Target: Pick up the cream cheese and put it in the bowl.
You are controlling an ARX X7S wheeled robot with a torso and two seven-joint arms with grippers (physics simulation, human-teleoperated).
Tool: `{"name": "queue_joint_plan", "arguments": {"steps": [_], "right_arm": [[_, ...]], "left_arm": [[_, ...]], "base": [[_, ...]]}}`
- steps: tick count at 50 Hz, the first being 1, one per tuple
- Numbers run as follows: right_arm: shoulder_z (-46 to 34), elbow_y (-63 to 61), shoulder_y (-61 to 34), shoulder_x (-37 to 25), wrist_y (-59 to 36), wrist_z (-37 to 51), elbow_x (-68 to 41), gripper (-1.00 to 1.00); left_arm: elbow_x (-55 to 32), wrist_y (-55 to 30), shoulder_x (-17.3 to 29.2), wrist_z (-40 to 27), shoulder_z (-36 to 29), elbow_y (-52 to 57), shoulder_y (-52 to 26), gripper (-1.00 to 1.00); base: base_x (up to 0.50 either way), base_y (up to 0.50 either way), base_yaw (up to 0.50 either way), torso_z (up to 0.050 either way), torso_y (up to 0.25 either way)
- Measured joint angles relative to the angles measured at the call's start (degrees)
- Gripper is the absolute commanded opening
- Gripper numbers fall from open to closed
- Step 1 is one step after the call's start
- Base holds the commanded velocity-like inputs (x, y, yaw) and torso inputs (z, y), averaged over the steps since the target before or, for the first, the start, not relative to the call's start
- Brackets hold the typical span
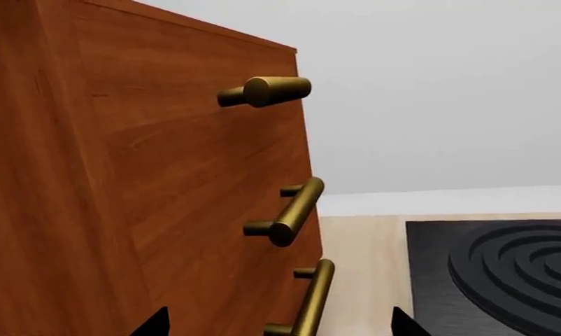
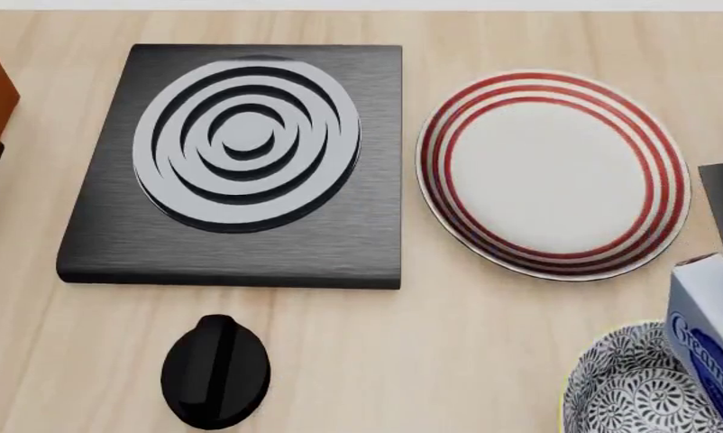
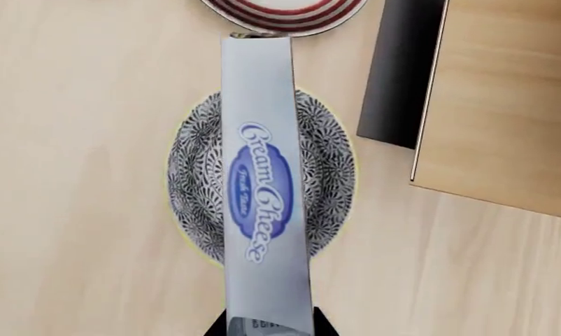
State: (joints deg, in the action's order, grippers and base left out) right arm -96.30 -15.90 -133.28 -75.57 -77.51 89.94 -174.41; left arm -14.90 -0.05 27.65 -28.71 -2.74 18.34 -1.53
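Right wrist view: the pale blue-grey cream cheese box with its dark blue oval label (image 3: 261, 203) hangs lengthwise above the deep grey-and-white floral bowl with the yellowish rim (image 3: 192, 168), covering the bowl's middle. The right pincer (image 3: 268, 325) pinches the box at its near end; only two dark finger tips show, one on each side of the box. The far end of the box reaches toward the flat white plate with red rings (image 3: 308, 14). A dark slab edge and a pale wooden panel lie off to one side of the bowl (what they belong to I cannot tell).

Head view: the box (image 2: 713, 338) is tilted at the right edge, over the bowl (image 2: 632, 388), which sits on the light wooden desk (image 2: 458, 343) just in front of the plate (image 2: 552, 173). Left of the plate lies a black square hob with grey concentric rings (image 2: 247, 162), and a black round knob (image 2: 215, 371) in front of it.

Left wrist view: a reddish-brown wooden cabinet with brass bar handles (image 1: 294, 210) fills the frame, the hob beside it. Two dark tips of the left pincer (image 1: 275, 325) sit well apart, spread, with nothing between them but a handle farther off.
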Motion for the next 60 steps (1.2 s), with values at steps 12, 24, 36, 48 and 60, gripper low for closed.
{"name": "queue_joint_plan", "arguments": {"steps": [12, 24, 36, 48, 60], "right_arm": [[-2.79, 0.42, -0.32, -0.03, -0.34, 0.03, 0.09, -1.00], [-5.04, 0.34, -0.36, 0.22, -0.28, -0.02, -0.27, -1.00], [-6.28, 0.76, 0.55, 0.87, -0.28, -0.83, 0.38, -1.00], [-5.98, 1.67, 2.60, 1.85, -0.37, -3.02, 2.66, -1.00], [-5.05, 3.00, 4.97, 2.99, -0.58, -5.81, 5.61, -1.00]], "left_arm": [[-0.08, 0.01, 0.03, -0.13, -0.02, 0.02, 0.01, 1.00], [-0.14, 0.07, 0.09, -0.19, -0.06, -0.02, 0.04, 1.00], [-0.24, 0.14, 0.15, -0.29, -0.04, 0.08, 0.09, 1.00], [-0.28, 0.32, 0.22, -0.34, -0.06, 0.11, 0.15, 1.00], [-0.33, 0.45, 0.28, -0.41, -0.08, 0.20, 0.25, 1.00]], "base": [[0.00, 0.00, 0.00, 0.000, 0.001], [0.00, 0.00, 0.00, 0.000, 0.000], [0.00, 0.00, 0.00, 0.000, 0.001], [0.00, 0.00, 0.00, 0.000, 0.000], [0.00, 0.00, 0.00, 0.001, 0.001]]}}
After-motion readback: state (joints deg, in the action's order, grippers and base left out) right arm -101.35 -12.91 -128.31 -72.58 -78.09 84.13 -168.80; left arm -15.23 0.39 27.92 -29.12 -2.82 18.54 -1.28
